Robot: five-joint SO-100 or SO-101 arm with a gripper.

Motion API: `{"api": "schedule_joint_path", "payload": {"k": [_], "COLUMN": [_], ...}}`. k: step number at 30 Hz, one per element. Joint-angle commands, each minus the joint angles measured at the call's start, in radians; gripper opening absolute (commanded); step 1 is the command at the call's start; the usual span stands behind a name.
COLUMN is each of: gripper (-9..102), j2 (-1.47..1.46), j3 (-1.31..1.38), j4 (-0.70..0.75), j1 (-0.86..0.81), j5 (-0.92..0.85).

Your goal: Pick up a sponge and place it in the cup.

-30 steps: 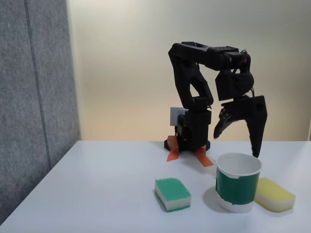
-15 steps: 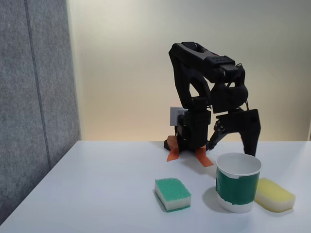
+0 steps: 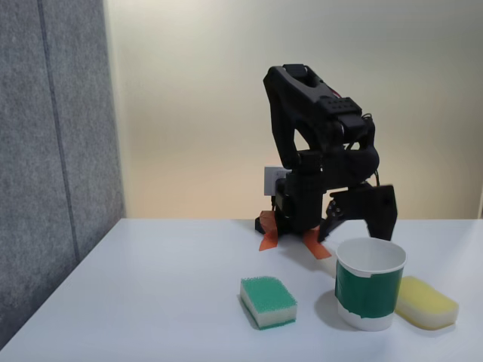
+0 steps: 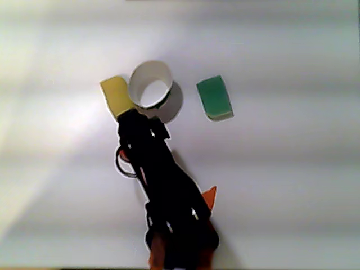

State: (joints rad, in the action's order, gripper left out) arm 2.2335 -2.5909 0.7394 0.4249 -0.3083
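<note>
The white cup [image 3: 368,294] with the green band stands upright at the front of the table; in the other view its rim [image 4: 147,70] looks straight up at the camera. My gripper [image 3: 356,228] hangs open just behind the cup, fingertips about level with its rim and pointing down, nothing visible between them. In the other view the gripper [image 4: 135,121] sits beside the cup. Both sponges are visible. A small red patch [image 4: 122,156] peeks out at the arm's left edge; I cannot tell what it is.
A green-topped white sponge [image 3: 268,300] [image 4: 214,97] lies left of the cup in the fixed view. A yellow sponge [image 3: 426,302] [image 4: 115,95] lies right of it, touching the cup. Orange tape [image 3: 317,245] marks the arm's base. A grey partition [image 3: 53,151] borders the table's left side.
The gripper has dropped slightly behind the cup and drawn back toward the arm's base. Its jaws stay open, somewhat narrower.
</note>
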Motion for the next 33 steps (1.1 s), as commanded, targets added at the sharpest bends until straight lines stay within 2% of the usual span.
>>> {"api": "schedule_joint_path", "payload": {"k": [1, 33], "gripper": [61, 55], "j2": [-0.005, -0.149], "j3": [-0.012, -0.028], "j4": [-0.011, -0.138], "j1": [0.014, 0.074], "j5": [-0.003, 0.075]}}
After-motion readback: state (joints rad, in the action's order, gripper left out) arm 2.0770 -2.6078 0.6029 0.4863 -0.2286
